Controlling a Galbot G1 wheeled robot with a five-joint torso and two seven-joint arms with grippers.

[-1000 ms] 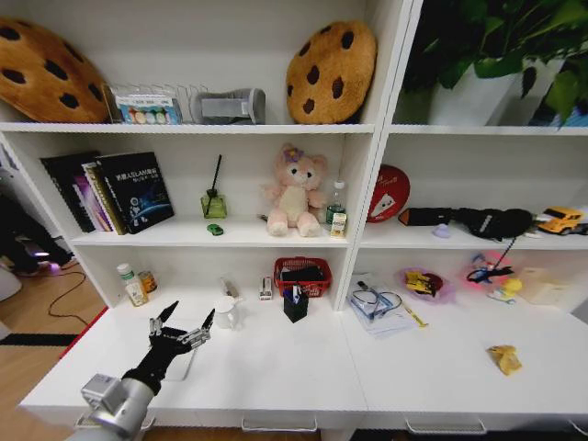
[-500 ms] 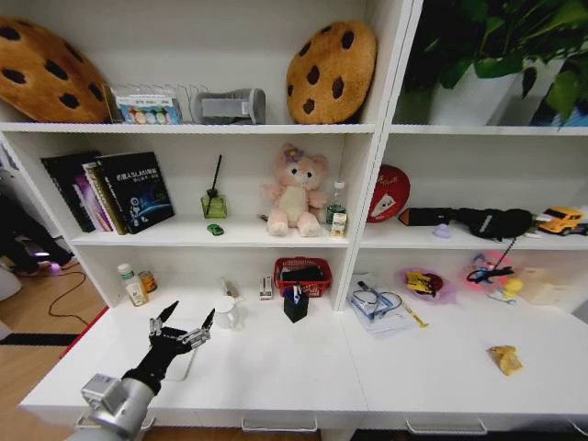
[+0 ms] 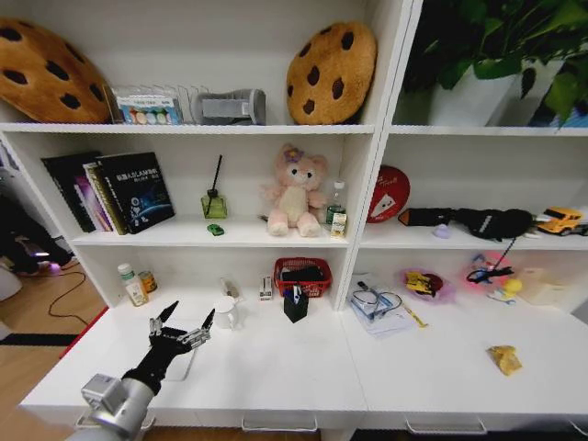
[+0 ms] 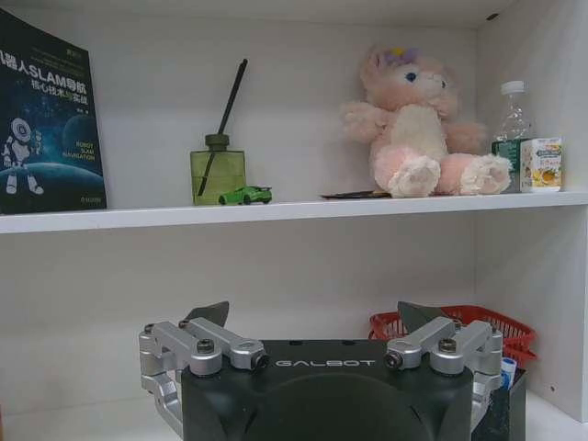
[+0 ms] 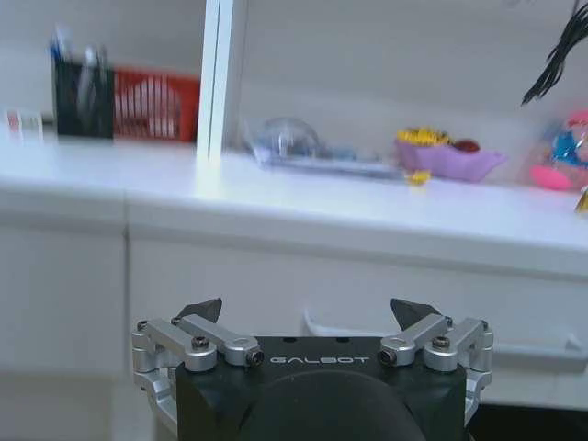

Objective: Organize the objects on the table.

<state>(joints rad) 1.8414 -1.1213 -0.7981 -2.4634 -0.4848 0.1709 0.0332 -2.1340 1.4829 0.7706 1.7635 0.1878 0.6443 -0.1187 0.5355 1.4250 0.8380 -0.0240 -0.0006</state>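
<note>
Jaws wide apart, empty: left gripper (image 3: 186, 321) above table (image 3: 276, 367).

"SLAM" on book (image 4: 48, 119), "GALBOT" (end effector (image 4: 312, 317))

My left gripper (image 3: 183, 323): black palm block, white GALBOT lettering on its face, silver linkage bars either side with dark socket screws at the pivots, pointed black fingertips (image 4: 209, 313) at the ends. Behind it a black wrist, then a grey metal arm segment with a boxy silver joint. My right gripper (image 5: 306, 313) is the same build: black body, GALBOT mark, silver links, black screws, dark wedge tips.
</note>
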